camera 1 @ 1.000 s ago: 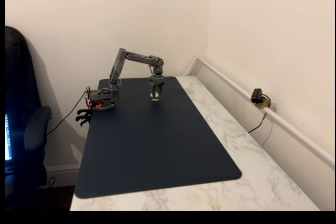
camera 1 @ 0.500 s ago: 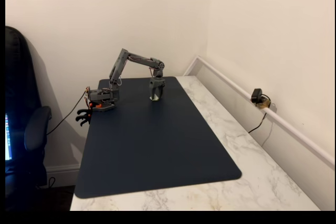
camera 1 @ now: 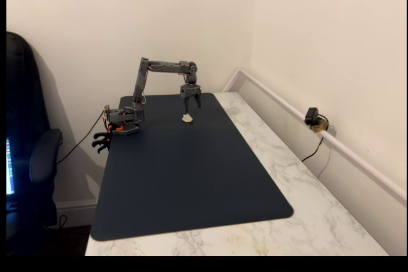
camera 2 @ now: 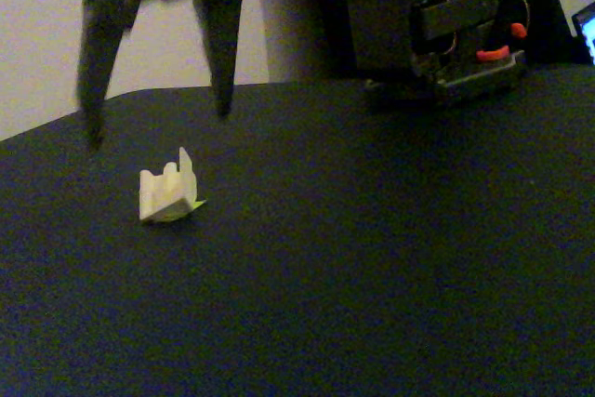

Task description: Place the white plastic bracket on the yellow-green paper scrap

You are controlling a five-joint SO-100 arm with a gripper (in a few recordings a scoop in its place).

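A plain cream-walled corner holds a white marble table (camera 1: 299, 208) with a large dark blue mat (camera 1: 185, 176) laid over most of it. At the far left of the wide fixed view stands a black office chair (camera 1: 29, 157), one armrest jutting toward the table. Next along, the grey arm's base (camera 1: 122, 121) sits clamped at the mat's back left corner, with a thin black cable trailing off toward the chair. From there the arm rises and reaches level to the right, then drops its gripper (camera 1: 190, 104) straight down. The jaws stand apart, holding nothing, raised clear of the mat.

Just below the tips, resting on the mat, lies the white plastic bracket (camera 1: 187, 118). In the close fixed view the gripper (camera 2: 158, 127) hangs blurred at the upper left with its two dark fingers (camera 2: 220, 53) spread wide, and the bracket (camera 2: 167, 191) sits beneath and between them, not touching either. A sliver of the yellow-green paper scrap (camera 2: 197, 203) peeks out at the bracket's lower right edge, so the bracket rests on it. Further right in the wide view, a white rail (camera 1: 319, 132) runs along the side wall with a small black device (camera 1: 312, 117) and its cable mounted on it.
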